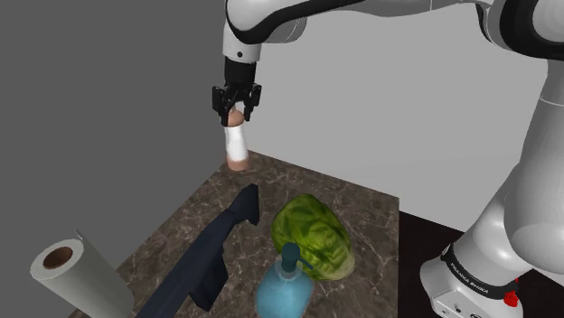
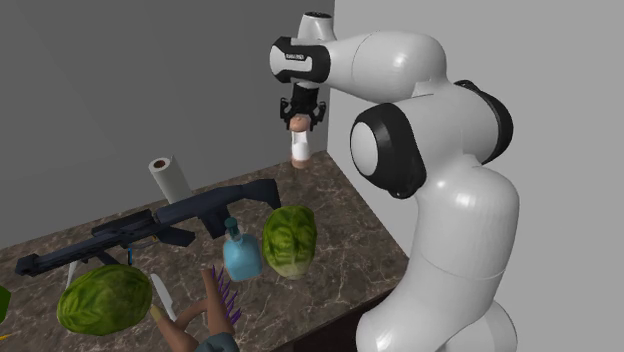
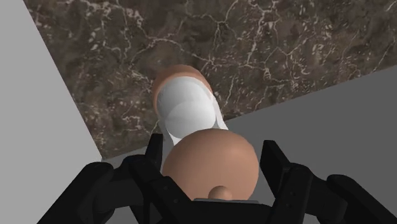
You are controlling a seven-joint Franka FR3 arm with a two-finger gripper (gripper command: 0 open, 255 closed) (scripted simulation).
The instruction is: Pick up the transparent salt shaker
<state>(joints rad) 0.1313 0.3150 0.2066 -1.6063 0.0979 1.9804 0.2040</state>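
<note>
Salt shaker [image 1: 237, 143] held by its cap over the far corner of the table [image 1: 371, 226].
The black jaws are closed onto the shaker's round brown cap. Its pale, clear body hangs below them, with the brown base over the dark marbled corner beside the grey wall. I cannot tell whether the base touches the surface. Nearer on the table sit a dark rifle [image 1: 212, 257], a green cabbage [image 1: 312, 237], a blue bottle [image 1: 286, 291] and a paper roll [image 1: 77, 275].
</note>
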